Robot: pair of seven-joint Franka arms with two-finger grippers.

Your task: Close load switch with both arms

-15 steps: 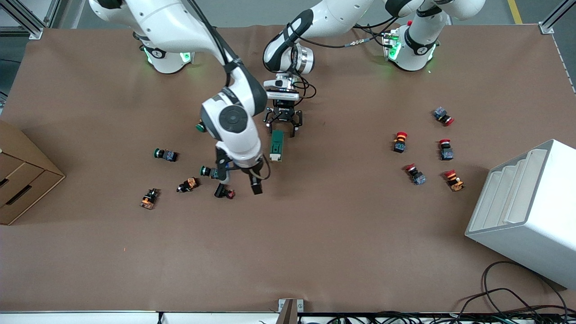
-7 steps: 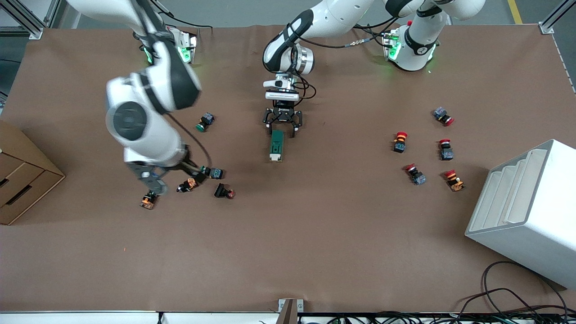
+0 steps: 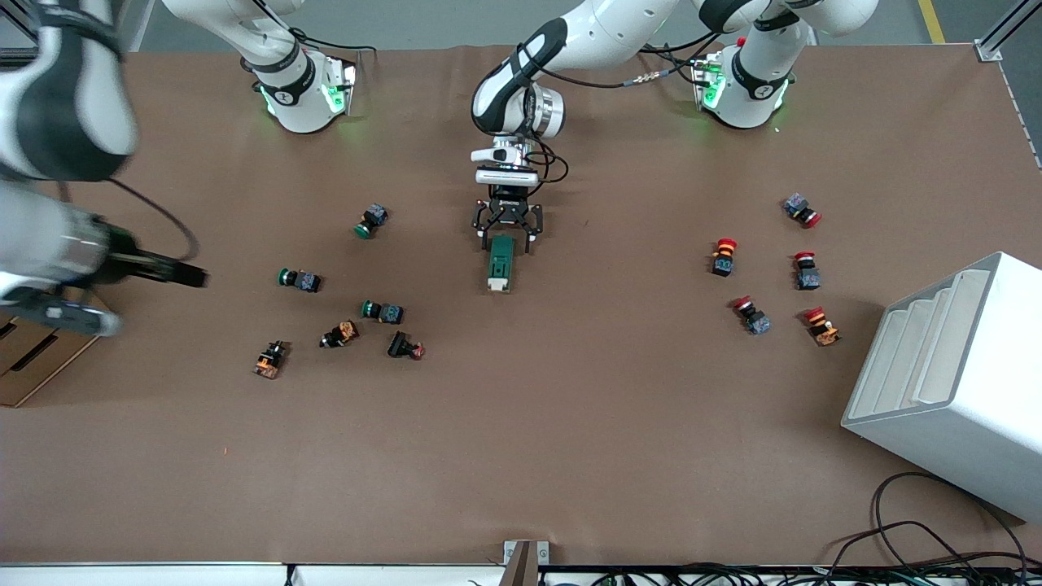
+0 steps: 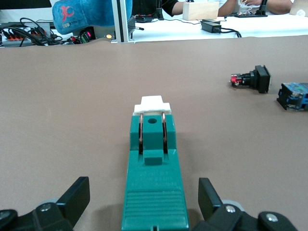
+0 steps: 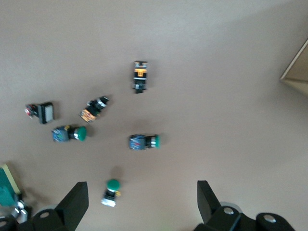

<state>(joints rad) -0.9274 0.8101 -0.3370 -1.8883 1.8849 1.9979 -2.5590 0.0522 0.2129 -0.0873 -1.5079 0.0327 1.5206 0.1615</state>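
The load switch [image 3: 500,264] is a dark green block with a white end piece, lying flat at mid-table. In the left wrist view the load switch [image 4: 154,183] has its white piece pointing away from the jaws. My left gripper [image 3: 506,234] is low at the switch's end farther from the front camera. The left gripper [image 4: 144,204] is open, one finger [image 4: 77,197] on each side of the switch, with gaps to its sides. My right arm [image 3: 49,236] is blurred, high over its own end of the table. The right gripper [image 5: 143,204] is open and empty above the push-buttons.
Several green- and orange-capped push-buttons [image 3: 383,311] lie toward the right arm's end, also in the right wrist view [image 5: 144,141]. Red-capped push-buttons [image 3: 723,256] lie toward the left arm's end. A white rack [image 3: 952,382] and a cardboard box [image 3: 32,350] stand at the table's ends.
My right arm has swung away from beside the load switch, up and out to its own end of the table. My left gripper stays at the switch, almost unmoved.
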